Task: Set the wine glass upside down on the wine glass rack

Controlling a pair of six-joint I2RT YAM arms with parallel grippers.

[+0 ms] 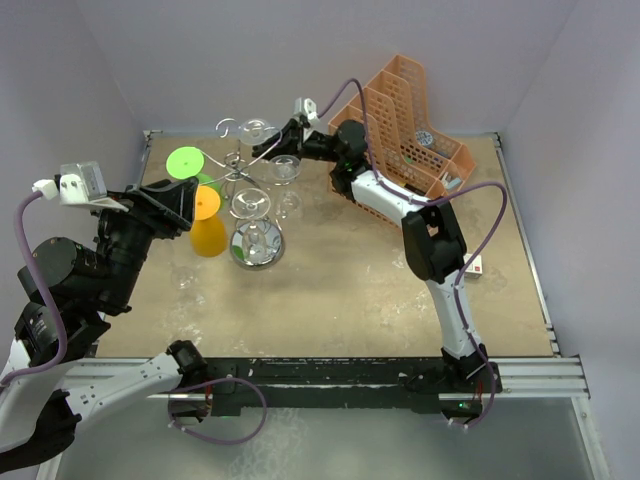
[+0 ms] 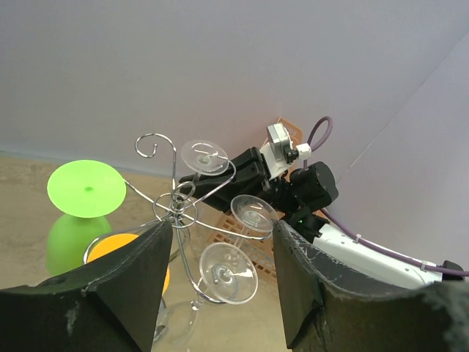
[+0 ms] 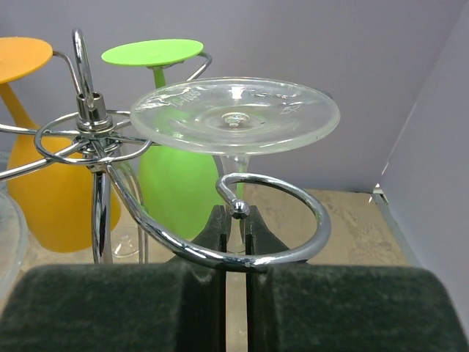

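The silver wire wine glass rack [image 1: 238, 166] stands at the back left on its round shiny base [image 1: 258, 246]. My right gripper [image 1: 287, 134] is shut on the stem of a clear wine glass [image 1: 258, 129] and holds it upside down. In the right wrist view the glass's foot [image 3: 234, 116] sits just above a curled hook arm [image 3: 293, 246], and the stem runs down between my shut right gripper [image 3: 234, 220]. My left gripper [image 1: 172, 208] is open and empty, left of the rack; its left wrist view shows the rack hub [image 2: 176, 205] and the held glass [image 2: 205, 156].
A green glass [image 1: 185, 163], an orange glass [image 1: 207, 228] and two clear glasses [image 1: 251, 205] [image 1: 285, 170] hang upside down on the rack. An orange mesh file organiser [image 1: 405, 130] stands at the back right. A small white item [image 1: 478, 266] lies by the right arm.
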